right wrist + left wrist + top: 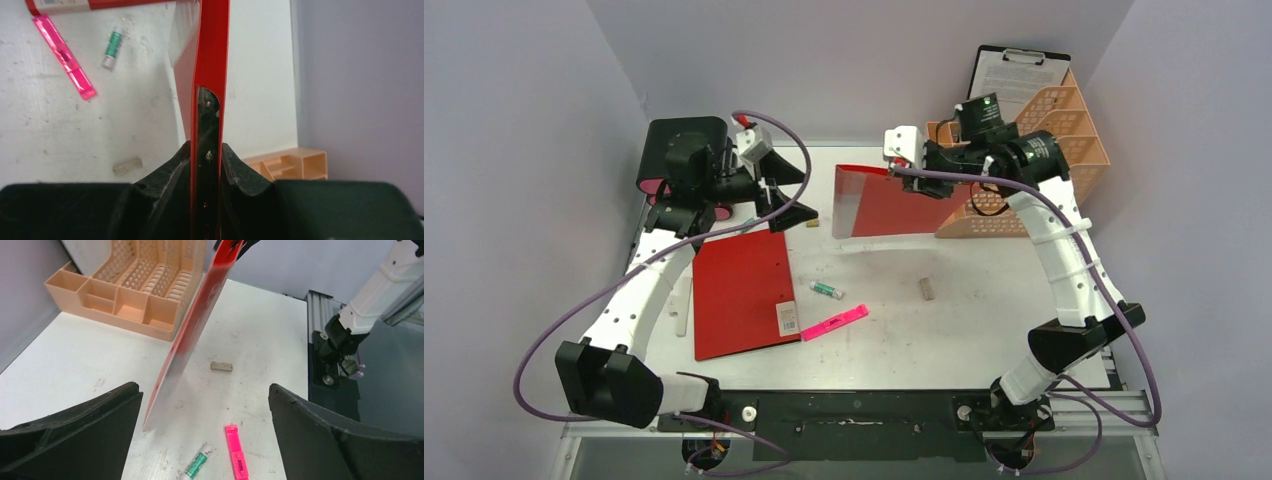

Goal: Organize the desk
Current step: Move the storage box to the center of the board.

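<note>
Two pincers listed, then outward. Item one, the right pincer (206, 150): jaws clamped on the edge of a red folder (889, 205), which it holds on edge and slanting above the counter (984, 330). Its arm rises from the near right base, bends at the elbow and reaches left in front of the rack (1064, 130).

Item two, the left pincer (204, 389): jaws spread wide, holding nothing, pointed at the red folder's free end, near it and not touching. Its arm runs up the left side, with the wrist before the drawer box (679, 150).

Rack contents: one clipboard (1014, 70), upright at the back.

Loose on the counter:
- flat folder (739, 290)
- pink highlighter (834, 323)
- green-labelled tube (826, 290)
- beige block (927, 289)
</note>
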`<state>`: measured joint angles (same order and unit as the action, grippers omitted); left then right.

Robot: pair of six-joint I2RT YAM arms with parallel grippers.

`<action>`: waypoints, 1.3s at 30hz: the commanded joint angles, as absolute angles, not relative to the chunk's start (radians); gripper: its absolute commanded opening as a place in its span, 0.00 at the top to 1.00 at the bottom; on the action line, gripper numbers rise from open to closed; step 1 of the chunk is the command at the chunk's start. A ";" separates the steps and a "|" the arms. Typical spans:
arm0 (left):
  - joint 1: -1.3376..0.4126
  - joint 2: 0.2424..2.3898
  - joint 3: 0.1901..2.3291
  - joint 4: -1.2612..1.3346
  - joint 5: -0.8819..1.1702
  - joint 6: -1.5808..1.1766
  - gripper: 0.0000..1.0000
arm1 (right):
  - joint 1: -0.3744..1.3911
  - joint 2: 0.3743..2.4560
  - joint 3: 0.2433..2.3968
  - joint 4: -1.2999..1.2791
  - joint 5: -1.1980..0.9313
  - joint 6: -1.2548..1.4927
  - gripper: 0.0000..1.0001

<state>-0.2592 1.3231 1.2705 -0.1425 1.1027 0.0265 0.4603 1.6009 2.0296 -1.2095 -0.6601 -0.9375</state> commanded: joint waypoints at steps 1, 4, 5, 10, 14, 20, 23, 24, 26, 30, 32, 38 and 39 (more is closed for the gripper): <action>-0.155 1.261 1.260 0.000 1.133 -0.109 0.03 | 0.375 1.612 2.186 -1.259 -0.558 -1.049 0.95; -0.084 1.227 1.203 0.096 1.149 -0.179 0.04 | 0.303 1.658 2.296 -1.310 -0.536 -1.105 0.95; -0.062 1.217 1.183 0.130 1.153 -0.199 0.04 | 0.282 1.669 2.326 -1.317 -0.511 -1.131 0.95; 0.020 1.184 1.093 0.218 1.168 -0.260 0.04 | 0.236 1.708 2.371 -1.298 -0.427 -1.252 0.95; 0.065 1.175 1.028 0.337 1.181 -0.341 0.04 | 0.170 1.756 2.431 -1.296 -0.453 -1.356 0.95; 0.087 1.188 1.015 0.357 1.183 -0.357 0.04 | 0.009 1.798 2.405 -1.224 -0.694 -1.445 0.95; 0.094 1.197 1.017 0.359 1.184 -0.358 0.04 | -0.045 1.833 2.402 -1.188 -0.789 -1.447 0.95; 0.096 1.201 1.018 0.359 1.185 -0.357 0.04 | -0.055 1.845 2.401 -1.171 -0.814 -1.441 0.95; 0.097 1.209 1.020 0.359 1.185 -0.357 0.04 | -0.067 1.860 2.401 -1.156 -0.875 -1.433 0.95; 0.098 1.227 1.021 0.364 1.182 -0.359 0.04 | -0.068 1.861 2.388 -1.132 -0.976 -1.409 0.95; 0.098 1.232 1.019 0.377 1.182 -0.367 0.04 | -0.068 1.853 2.363 -1.085 -1.006 -1.375 0.95; 0.098 1.244 1.004 0.389 1.183 -0.371 0.04 | -0.083 1.887 2.394 -1.108 -1.015 -1.359 0.95; 0.098 1.245 1.003 0.389 1.185 -0.370 0.04 | -0.088 1.881 2.388 -1.120 -1.019 -1.366 0.95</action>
